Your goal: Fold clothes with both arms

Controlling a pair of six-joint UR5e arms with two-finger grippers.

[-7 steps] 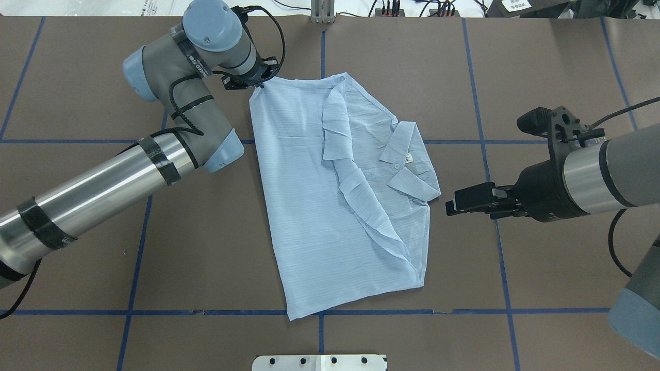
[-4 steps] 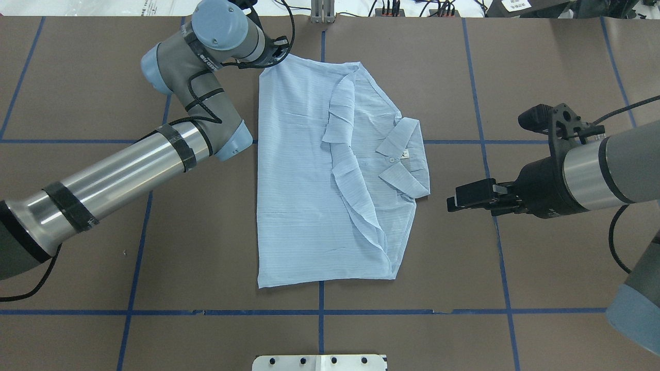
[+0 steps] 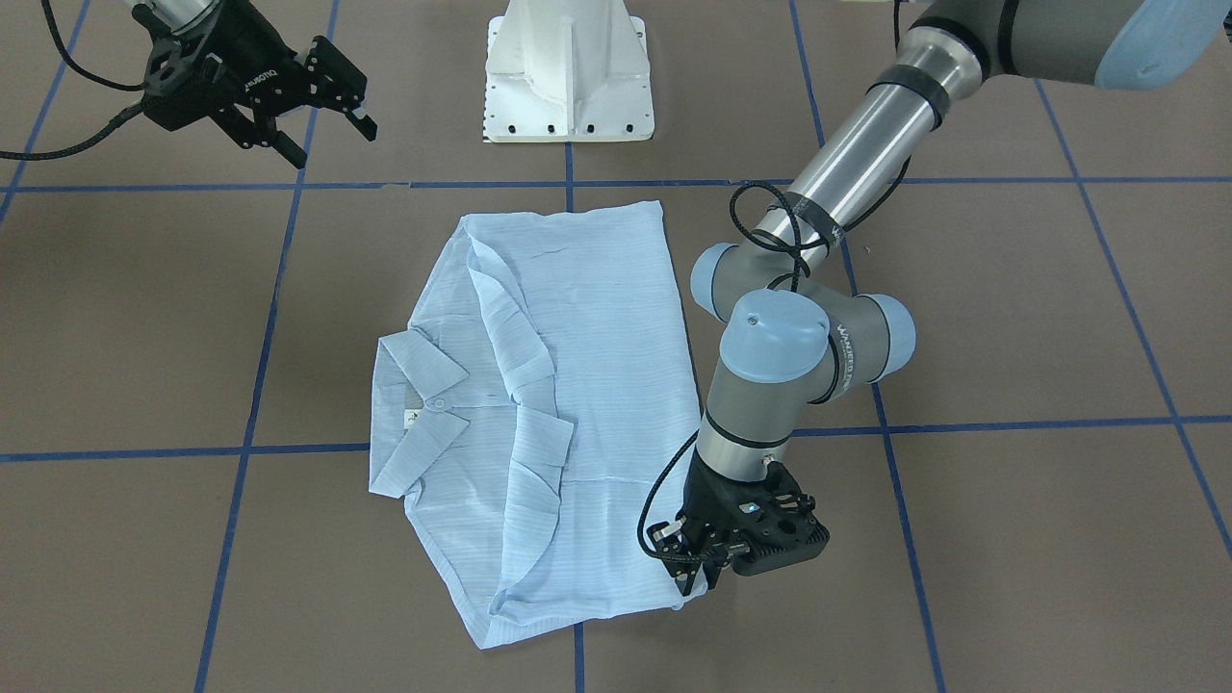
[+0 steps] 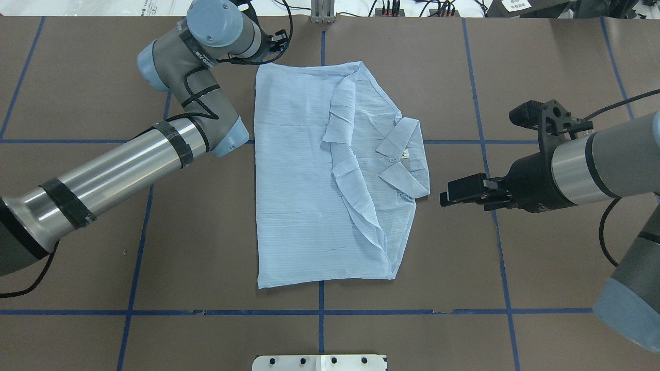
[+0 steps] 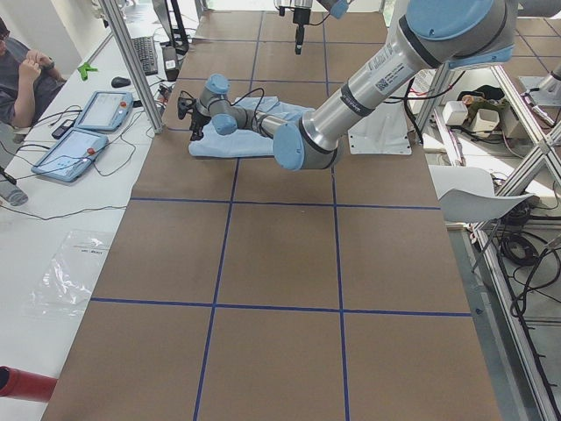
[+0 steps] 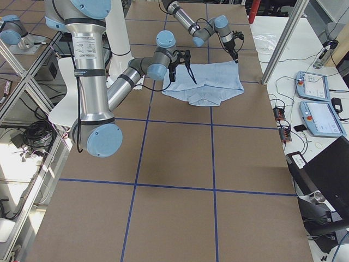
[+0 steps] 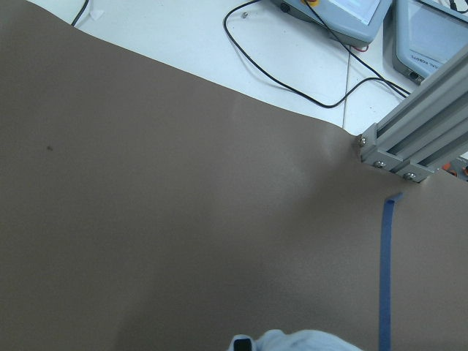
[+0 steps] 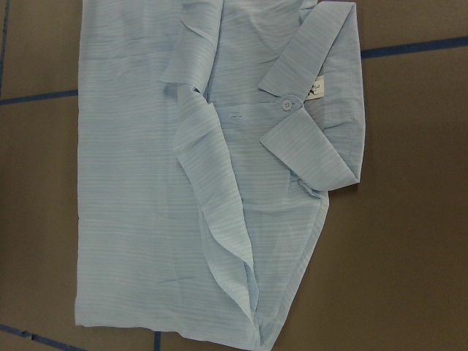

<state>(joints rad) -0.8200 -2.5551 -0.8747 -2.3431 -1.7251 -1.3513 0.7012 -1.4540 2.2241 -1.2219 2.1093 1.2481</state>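
Note:
The light blue shirt (image 4: 319,175) lies folded flat on the brown table, collar (image 4: 405,165) toward the robot's right. It also shows in the front view (image 3: 539,404) and the right wrist view (image 8: 183,183). My left gripper (image 4: 272,47) is at the shirt's far left corner, opening to let go of the fabric, low at the table (image 3: 695,574). A bunch of shirt (image 7: 300,341) shows at the bottom of the left wrist view. My right gripper (image 4: 446,195) hovers open and empty just right of the collar, with its fingers spread in the front view (image 3: 322,133).
The white pedestal base (image 3: 568,77) stands at the near edge. An aluminium post (image 4: 322,13) stands at the far edge, close to the left gripper (image 7: 409,139). Teach pendants (image 7: 351,11) and cables lie beyond the far edge. Blue tape lines cross the table.
My left gripper pulled the shirt's corner away from the robot, turning the shirt square to the table, then began to open. My right gripper shifted slightly toward the collar.

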